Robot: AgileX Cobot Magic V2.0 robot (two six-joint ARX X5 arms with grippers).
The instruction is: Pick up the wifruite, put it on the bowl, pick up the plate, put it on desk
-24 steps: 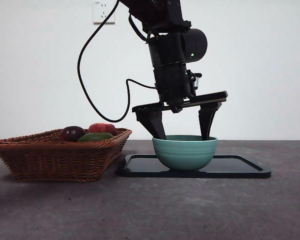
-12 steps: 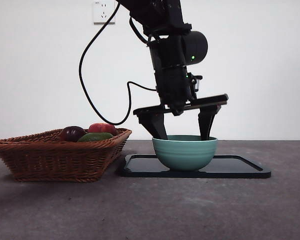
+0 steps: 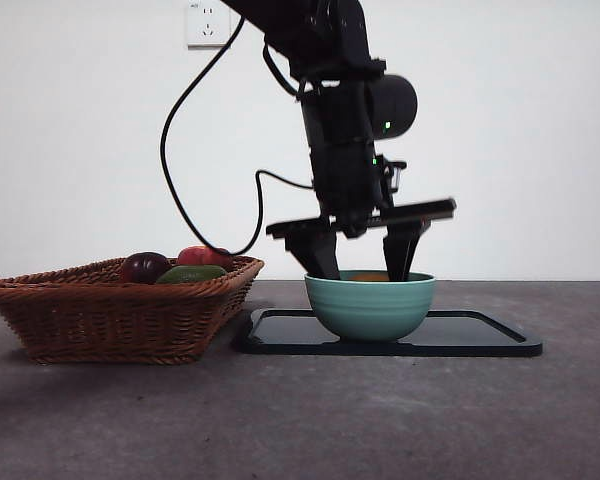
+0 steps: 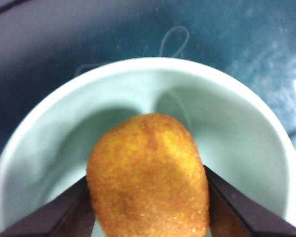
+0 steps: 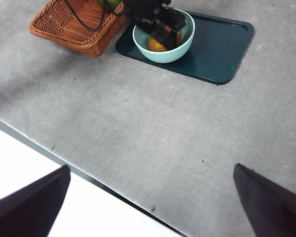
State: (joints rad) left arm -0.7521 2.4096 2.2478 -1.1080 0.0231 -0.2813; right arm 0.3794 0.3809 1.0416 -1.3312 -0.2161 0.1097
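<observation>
The wifruite [image 4: 148,173], a yellow-orange mottled fruit, is inside the mint-teal bowl [image 4: 138,66]. My left gripper [image 4: 148,185] is shut on it, one jaw against each side. In the front view the left gripper [image 3: 365,268] reaches down into the bowl [image 3: 370,308], and a sliver of the fruit [image 3: 370,276] shows above the rim. The bowl stands on the flat dark tray [image 3: 480,338] on the desk [image 3: 300,420]. My right gripper [image 5: 150,168] is open and empty, high over the desk's [image 5: 138,113] front edge. From there I see the bowl [image 5: 173,49] with the fruit [image 5: 156,45].
A brown wicker basket [image 3: 110,310] stands left of the tray, holding a red apple [image 3: 205,256], a dark fruit [image 3: 143,266] and a green fruit [image 3: 190,273]. The basket [image 5: 74,22] and tray [image 5: 222,44] also show in the right wrist view. A cable hangs from the left arm.
The left gripper has shifted slightly in the bowl and its jaws stand closer together. A sliver of the orange fruit now shows above the rim. Bowl, tray and basket have not moved.
</observation>
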